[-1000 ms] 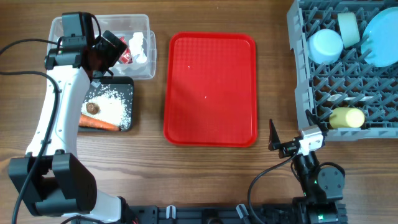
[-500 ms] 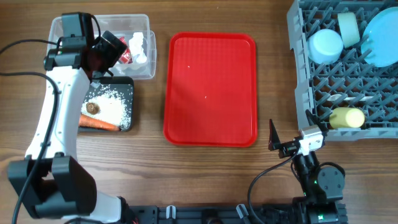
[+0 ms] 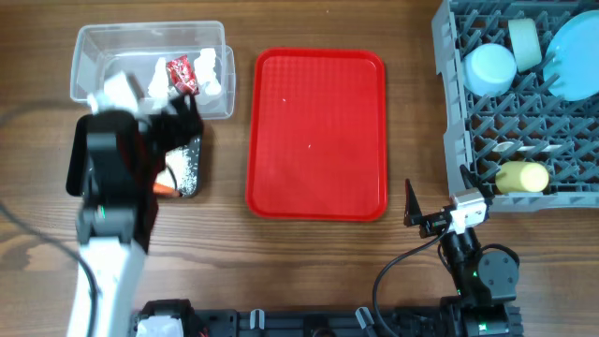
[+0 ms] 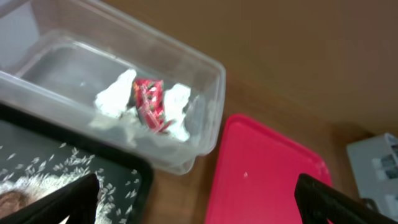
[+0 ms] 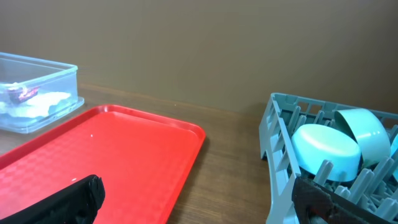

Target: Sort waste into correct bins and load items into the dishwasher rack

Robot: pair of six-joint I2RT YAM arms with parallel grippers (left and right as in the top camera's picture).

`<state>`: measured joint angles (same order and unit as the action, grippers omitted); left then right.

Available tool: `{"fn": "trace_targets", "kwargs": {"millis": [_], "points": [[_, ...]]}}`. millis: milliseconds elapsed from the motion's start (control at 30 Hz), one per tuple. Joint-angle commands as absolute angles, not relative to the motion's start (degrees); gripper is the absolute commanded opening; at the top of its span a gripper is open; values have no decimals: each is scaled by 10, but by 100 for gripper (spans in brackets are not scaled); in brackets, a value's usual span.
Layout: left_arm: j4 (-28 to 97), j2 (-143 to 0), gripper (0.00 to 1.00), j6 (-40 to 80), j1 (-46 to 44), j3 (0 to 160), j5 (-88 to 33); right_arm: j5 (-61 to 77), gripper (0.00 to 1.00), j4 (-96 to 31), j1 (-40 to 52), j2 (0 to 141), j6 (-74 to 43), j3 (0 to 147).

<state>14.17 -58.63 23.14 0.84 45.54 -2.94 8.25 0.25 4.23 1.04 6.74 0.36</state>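
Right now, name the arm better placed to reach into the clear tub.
Left. The left gripper hangs open right beside the clear tub; the right gripper sits open by the dishwasher rack, with the red tray between.

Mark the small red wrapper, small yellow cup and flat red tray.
small red wrapper (image 4: 148,102), left wrist view, middle of its crinkled face
small yellow cup (image 3: 522,177), overhead view, its side wall
flat red plastic tray (image 3: 318,140), overhead view, bare centre

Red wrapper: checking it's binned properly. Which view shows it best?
Left wrist: the red wrapper sits close up, between napkins in the clear tub. Overhead shows it small but clear; right wrist, only a distant speck.
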Motion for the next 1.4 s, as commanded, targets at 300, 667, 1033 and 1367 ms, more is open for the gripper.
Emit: {"fn": "trace_targets", "kwargs": {"millis": [300,667,1033,1367], "points": [[10,-217,100,197,36,102,-36,72,100,5,46,4,74,3],[11,-80,100,167,46,46,-32,72,99,5,46,4,74,3],[10,-10,100,170,47,8,-36,72,100,5,46,4,74,3],[43,-2,100,167,46,3,-40,72,100,5,46,4,74,3]]}}
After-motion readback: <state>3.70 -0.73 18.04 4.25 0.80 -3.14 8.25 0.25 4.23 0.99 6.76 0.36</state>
